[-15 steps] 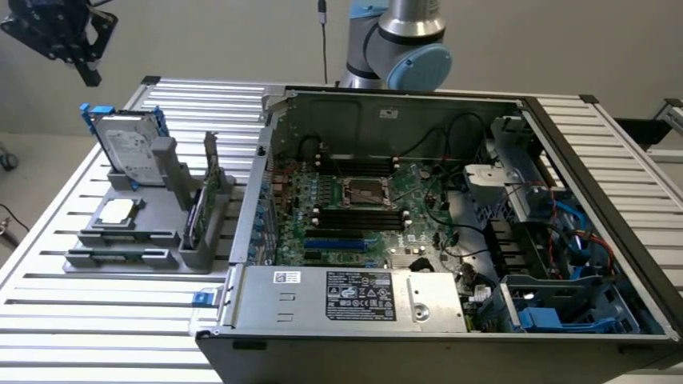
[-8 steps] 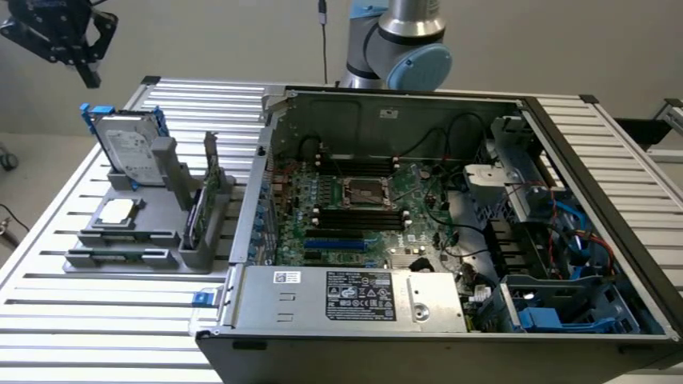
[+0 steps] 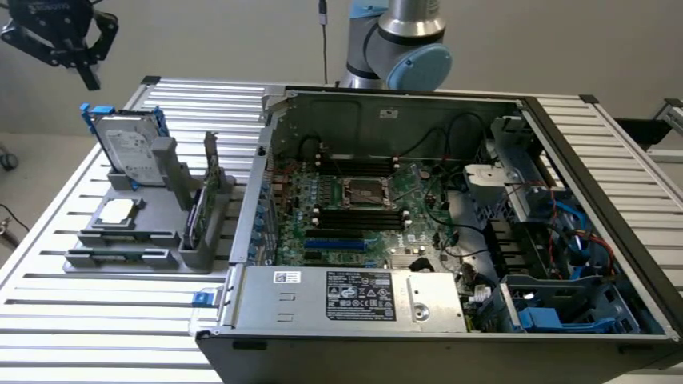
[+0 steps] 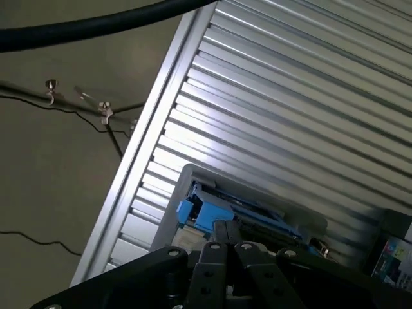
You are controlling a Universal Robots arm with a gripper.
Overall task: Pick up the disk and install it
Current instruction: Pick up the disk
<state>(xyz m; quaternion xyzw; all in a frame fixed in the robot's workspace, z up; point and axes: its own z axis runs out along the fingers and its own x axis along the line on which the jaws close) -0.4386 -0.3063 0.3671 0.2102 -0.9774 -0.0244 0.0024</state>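
- The gripper (image 3: 85, 74) hangs in the air at the exterior view's far left, above the back corner of the counter (image 3: 96, 320). Its jaws are pressed together and hold nothing.
- In the wrist view the gripper (image 4: 225, 235) shows the same jaws closed tip to tip, with the blue-framed edge of the disk (image 4: 205, 212) just beyond them and the counter's ribbed slats (image 4: 290, 96) around it.
- The disk (image 3: 130, 148) stands on edge, leaning slightly, at the back of a grey fixture (image 3: 139, 260) on the counter. Its white label faces outward and blue plastic shows at its upper corners.
- The disk is clear of the gripper, below it and a little to the exterior view's right.
- On the same fixture a square silver processor chip (image 3: 115, 210) lies flat in front of the disk.
- A thin circuit card (image 3: 198, 210) stands on edge in a slot to the exterior view's right of the chip.
- An open computer case (image 3: 597, 200) lies on the counter just beside the fixture, on the exterior view's right, with its motherboard (image 3: 363, 232) and processor socket (image 3: 363, 192) exposed.
- A labelled power supply box (image 3: 353, 296) sits along the near edge of the case.
- A blue drive bay (image 3: 545, 316) fills the case's near corner at the exterior view's right.
- The robot arm (image 3: 401, 40) rises behind the case.
- A black cable (image 4: 96, 26) crosses the wrist view over the floor (image 4: 51, 161) beside the counter.
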